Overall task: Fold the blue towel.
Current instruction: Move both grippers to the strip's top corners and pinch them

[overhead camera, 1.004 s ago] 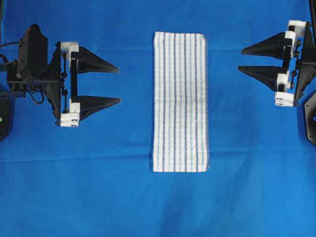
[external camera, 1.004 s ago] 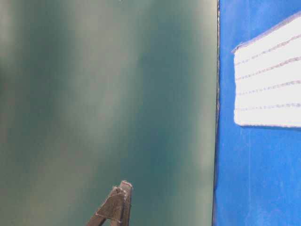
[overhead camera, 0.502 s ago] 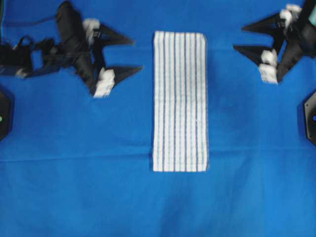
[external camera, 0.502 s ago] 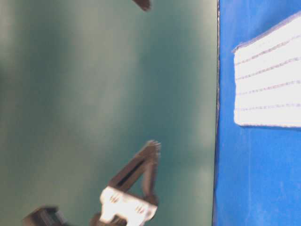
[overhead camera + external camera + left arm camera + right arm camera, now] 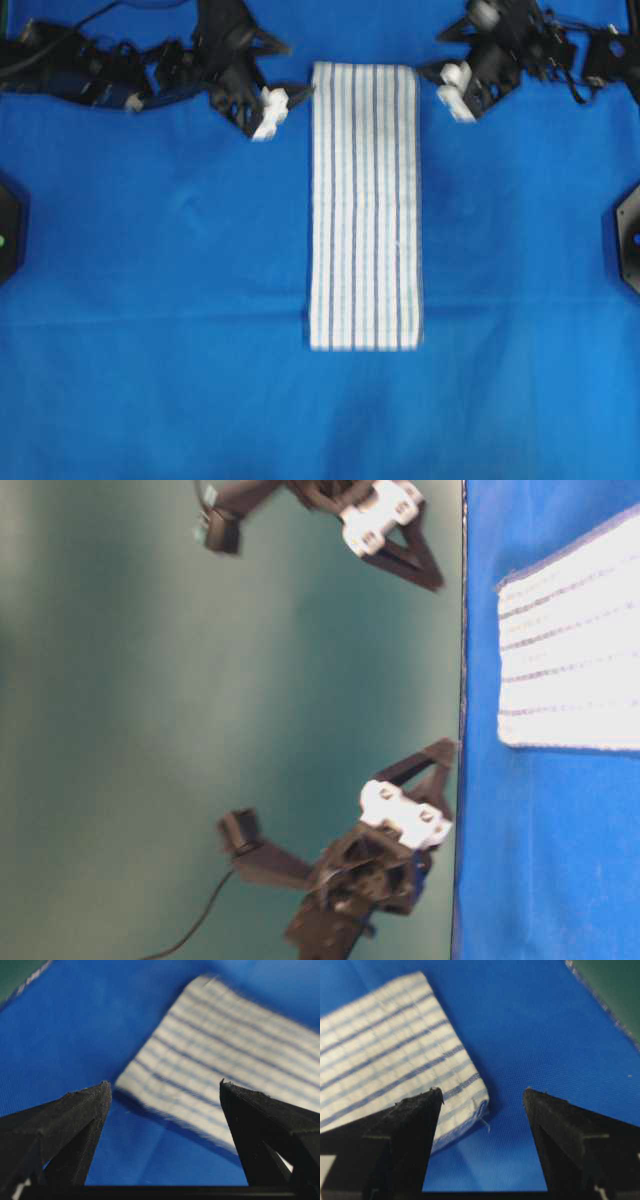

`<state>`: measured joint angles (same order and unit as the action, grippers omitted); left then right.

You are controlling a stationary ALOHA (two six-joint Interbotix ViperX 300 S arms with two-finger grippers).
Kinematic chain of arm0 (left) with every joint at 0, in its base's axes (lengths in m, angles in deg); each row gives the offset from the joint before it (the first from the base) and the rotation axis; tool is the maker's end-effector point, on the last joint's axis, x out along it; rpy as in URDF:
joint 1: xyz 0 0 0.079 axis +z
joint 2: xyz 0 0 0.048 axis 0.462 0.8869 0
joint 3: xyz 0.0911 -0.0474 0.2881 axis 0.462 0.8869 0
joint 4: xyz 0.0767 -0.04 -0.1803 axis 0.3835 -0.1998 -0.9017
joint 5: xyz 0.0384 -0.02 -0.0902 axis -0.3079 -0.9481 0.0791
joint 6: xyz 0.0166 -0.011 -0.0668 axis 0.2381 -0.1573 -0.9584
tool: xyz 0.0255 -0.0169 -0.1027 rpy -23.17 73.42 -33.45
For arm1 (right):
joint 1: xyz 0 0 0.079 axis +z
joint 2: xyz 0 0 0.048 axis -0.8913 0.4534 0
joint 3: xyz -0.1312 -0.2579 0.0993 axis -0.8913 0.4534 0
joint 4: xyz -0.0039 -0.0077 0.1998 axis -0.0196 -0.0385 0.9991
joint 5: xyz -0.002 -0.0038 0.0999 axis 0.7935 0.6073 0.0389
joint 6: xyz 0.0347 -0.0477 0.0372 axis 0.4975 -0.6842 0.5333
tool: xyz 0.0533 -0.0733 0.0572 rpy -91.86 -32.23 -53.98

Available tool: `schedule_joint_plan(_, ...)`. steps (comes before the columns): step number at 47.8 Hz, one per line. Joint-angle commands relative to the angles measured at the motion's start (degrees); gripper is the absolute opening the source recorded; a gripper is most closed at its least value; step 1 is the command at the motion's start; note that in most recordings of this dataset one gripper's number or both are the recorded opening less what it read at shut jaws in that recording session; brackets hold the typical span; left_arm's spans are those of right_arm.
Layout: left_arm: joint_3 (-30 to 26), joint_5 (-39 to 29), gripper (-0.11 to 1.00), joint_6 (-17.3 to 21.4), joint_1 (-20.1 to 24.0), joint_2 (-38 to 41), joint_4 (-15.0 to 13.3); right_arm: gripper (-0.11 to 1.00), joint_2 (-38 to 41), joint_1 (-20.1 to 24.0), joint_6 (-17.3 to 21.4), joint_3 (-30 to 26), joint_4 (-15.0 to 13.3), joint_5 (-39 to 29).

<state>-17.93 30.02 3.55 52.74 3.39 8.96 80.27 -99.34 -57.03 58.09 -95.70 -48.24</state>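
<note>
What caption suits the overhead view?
Both grippers, left and right, jaws open, flank the far end of the flat striped towel.

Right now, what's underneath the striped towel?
The striped towel lies flat on a plain blue cloth that spreads past every edge. The part of that cloth directly beneath, and anything below it, is covered from sight.

Blurred arms, cropped towel

Beside the blue towel [image 5: 364,205], both arms smear with motion overhead; the table-level view crops the towel's right part.
</note>
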Motion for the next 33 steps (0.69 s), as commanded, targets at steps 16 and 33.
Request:
schedule_joint_plan(16, -8.9, 0.5, 0.93, 0.1, 1.8, 11.2, 0.0, 0.66, 10.1, -1.2, -0.4, -5.0, -0.4, 0.7)
schedule_joint_plan(33, -11.8, 0.1, 0.85, 0.2, 2.4, 14.3, 0.0, 0.62, 11.6, -1.5, -0.4, -4.7, -0.4, 0.7)
